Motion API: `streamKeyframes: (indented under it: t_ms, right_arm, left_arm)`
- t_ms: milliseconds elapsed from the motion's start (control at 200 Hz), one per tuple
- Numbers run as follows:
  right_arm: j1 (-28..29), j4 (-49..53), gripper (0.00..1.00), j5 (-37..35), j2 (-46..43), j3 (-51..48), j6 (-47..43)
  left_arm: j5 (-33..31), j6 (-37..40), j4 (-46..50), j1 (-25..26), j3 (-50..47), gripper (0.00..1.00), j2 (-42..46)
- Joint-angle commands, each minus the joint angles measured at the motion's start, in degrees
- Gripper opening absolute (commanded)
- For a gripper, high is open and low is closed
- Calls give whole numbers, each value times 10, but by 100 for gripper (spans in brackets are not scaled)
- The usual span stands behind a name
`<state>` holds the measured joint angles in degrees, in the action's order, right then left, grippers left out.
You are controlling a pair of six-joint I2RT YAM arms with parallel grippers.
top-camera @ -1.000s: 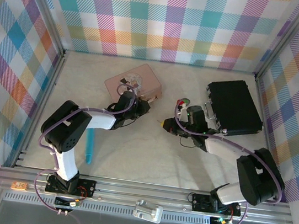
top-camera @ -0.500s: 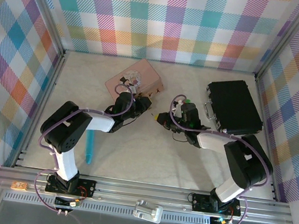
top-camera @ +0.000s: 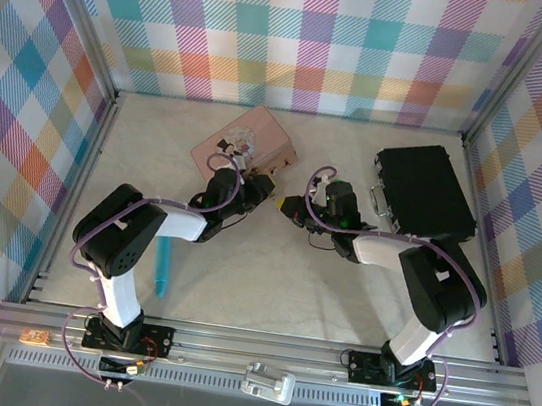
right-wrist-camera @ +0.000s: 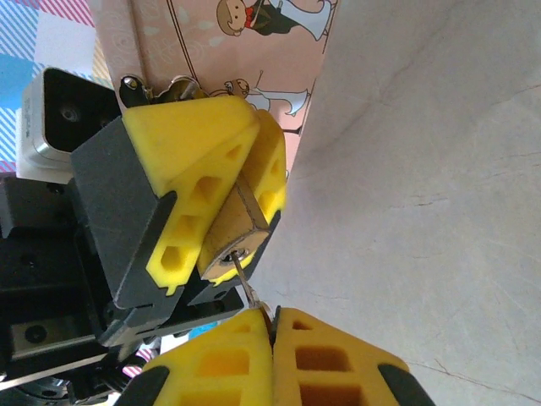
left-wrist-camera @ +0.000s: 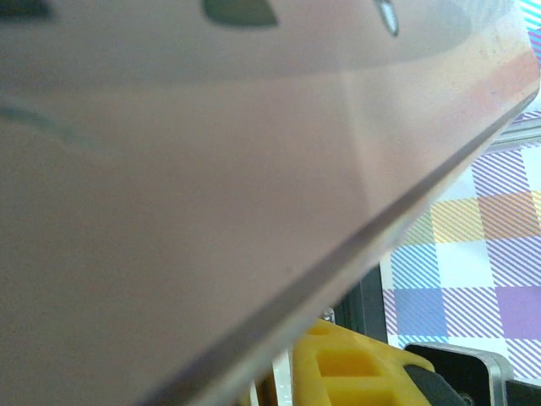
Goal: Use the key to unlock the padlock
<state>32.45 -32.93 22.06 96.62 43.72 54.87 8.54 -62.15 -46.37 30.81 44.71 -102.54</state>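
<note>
Right wrist view: my left gripper (right-wrist-camera: 222, 227) clamps the padlock (right-wrist-camera: 230, 243) just beside the tin (right-wrist-camera: 270, 59); my right gripper (right-wrist-camera: 272, 328) pinches the key (right-wrist-camera: 246, 286), its tip touching the padlock.

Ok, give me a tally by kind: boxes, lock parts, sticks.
Boxes: 2 (pink tin, black case)
Lock parts: 2 (padlock, key)
Sticks: 1 (light-blue stick)
Total: 5
</note>
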Motion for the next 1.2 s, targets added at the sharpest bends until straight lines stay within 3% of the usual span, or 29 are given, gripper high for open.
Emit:
streamKeyframes:
  t_ms: [0, 415, 790, 1100, 1195]
  right_arm:
    - [1, -28, 0, 12, 9, 11, 11]
    - [1, -101, 0, 25, 37, 13, 58]
    - [-26, -210, 0, 95, 86, 28, 216]
    - [-25, -215, 0, 99, 90, 39, 228]
    - [-21, -174, 0, 86, 78, 46, 184]
  left_arm:
    - [16, -9, -63, -2, -4, 0, 23]
    - [18, -17, -87, 8, -9, 0, 19]
    - [32, -18, -124, 12, -25, 0, 18]
    - [25, -13, -115, 14, -31, 0, 26]
    - [25, -14, -115, 15, -30, 0, 25]
